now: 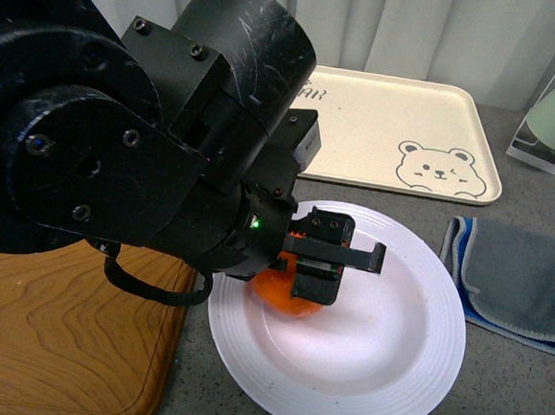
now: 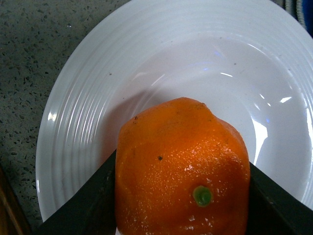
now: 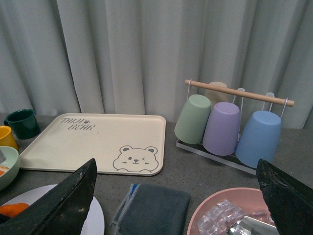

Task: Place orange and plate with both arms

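Observation:
My left gripper [image 1: 323, 265] is shut on the orange [image 1: 288, 293], a bright fruit with a green stem dot, over the left part of the white ridged plate [image 1: 410, 353]. In the left wrist view the orange [image 2: 182, 169] fills the space between the black fingers [image 2: 80, 205], with the plate [image 2: 88, 98] right beneath it; I cannot tell whether it touches the plate. My right gripper [image 3: 178, 208] is open and empty, raised above the table. A sliver of the plate [image 3: 95, 218] and the orange [image 3: 14, 209] show in the right wrist view.
A cream bear tray [image 1: 399, 131] lies behind the plate. A grey cloth [image 1: 527, 280] lies to its right, a wooden board [image 1: 56, 334] to its left. A rack of cups [image 3: 230, 125], a pink bowl of ice [image 3: 225, 215], mugs [image 3: 22, 122] and a green bowl [image 3: 7, 166] show in the right wrist view.

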You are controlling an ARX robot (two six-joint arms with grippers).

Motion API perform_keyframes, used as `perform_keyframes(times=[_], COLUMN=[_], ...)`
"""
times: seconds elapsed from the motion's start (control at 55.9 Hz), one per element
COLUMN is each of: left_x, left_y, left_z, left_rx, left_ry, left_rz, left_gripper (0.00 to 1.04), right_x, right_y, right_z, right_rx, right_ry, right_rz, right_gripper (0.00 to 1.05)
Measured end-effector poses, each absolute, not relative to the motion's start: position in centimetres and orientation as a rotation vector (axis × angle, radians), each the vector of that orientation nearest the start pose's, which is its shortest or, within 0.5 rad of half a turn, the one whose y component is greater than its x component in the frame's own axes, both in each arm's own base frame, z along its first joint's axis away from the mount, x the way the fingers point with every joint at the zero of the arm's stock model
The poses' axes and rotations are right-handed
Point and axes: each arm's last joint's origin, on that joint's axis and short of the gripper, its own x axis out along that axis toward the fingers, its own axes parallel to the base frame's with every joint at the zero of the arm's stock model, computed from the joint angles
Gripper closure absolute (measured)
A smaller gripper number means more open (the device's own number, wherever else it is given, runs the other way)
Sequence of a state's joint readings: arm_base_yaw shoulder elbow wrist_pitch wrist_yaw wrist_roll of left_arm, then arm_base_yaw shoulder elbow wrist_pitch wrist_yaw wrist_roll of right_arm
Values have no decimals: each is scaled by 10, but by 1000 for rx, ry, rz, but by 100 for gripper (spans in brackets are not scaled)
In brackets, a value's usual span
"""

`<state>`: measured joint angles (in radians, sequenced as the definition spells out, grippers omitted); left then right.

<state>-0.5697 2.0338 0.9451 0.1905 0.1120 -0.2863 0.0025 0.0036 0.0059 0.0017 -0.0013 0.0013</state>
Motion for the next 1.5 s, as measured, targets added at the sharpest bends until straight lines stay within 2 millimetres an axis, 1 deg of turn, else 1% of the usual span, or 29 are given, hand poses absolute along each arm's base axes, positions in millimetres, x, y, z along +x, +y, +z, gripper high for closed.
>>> perform_keyframes(times=[0.125,0.197,0.286,0.393,0.429,0.518,0.644,0.769,0.787,0.822,0.84,0.876,0.894,0.93,0.947,0.983,1.001,1.037,1.073,1.108,1.144,1.198,1.216,1.269,1.305,1.502], left_x=[308,309,309,309,309,307,305,305,305,305,305,297,294,282,280,271,269,262,257,250,244,228,226,217,213,189], left_y=[-200,-200,-200,-201,-201,-200,-196,-189,-189,-184,-182,-170,-166,-150,-146,-130,-127,-113,-105,-96,-89,-73,-71,-60,-56,-37], left_z=[71,71,72,73,75,81,96,111,111,106,105,99,97,95,96,104,107,120,129,137,139,137,137,137,139,147], left_rx=[-63,-69,-87,-97,-98,-104,-114,-113,-100,-38,-24,24,32,32,33,8,2,-25,-36,-39,-35,-17,-15,-10,-10,-6], left_ry=[979,974,975,976,972,953,897,804,774,597,556,415,386,280,251,156,135,54,14,-12,-16,9,14,25,24,18], left_rz=[-489,-488,-490,-501,-502,-505,-492,-444,-432,-319,-289,-175,-153,-84,-64,-30,-25,-8,-2,-6,-9,-12,-9,-2,-2,-12], left_gripper=[51,39,21,6,5,7,7,7,8,15,17,24,26,33,35,42,44,51,56,64,69,84,85,96,101,101], right_x=[98,98,98,98,98,98,98,98,98,98,98,98,98,98,98,98,98,98,98,98,98,98,98,98,98,98], right_y=[0,0,0,0,0,0,0,0,0,0,0,0,0,0,0,0,0,0,0,0,0,0,0,0,0,0], right_z=[165,165,165,165,165,165,165,165,165,165,165,165,165,165,165,165,165,165,165,165,165,165,165,165,165,165], right_rx=[1,1,1,1,1,1,1,1,1,1,1,1,1,1,1,1,1,1,1,1,1,1,1,1,1,1], right_ry=[-4,-4,-4,-4,-4,-4,-4,-4,-4,-4,-4,-4,-4,-4,-4,-4,-4,-4,-4,-4,-4,-4,-4,-4,-4,-4], right_rz=[4,4,4,4,4,4,4,4,4,4,4,6,8,5,4,3,3,2,2,3,4,5,5,5,4,4], right_gripper=[9,9,9,9,9,9,9,9,9,9,9,9,9,9,9,9,9,9,9,9,9,9,9,9,9,9])
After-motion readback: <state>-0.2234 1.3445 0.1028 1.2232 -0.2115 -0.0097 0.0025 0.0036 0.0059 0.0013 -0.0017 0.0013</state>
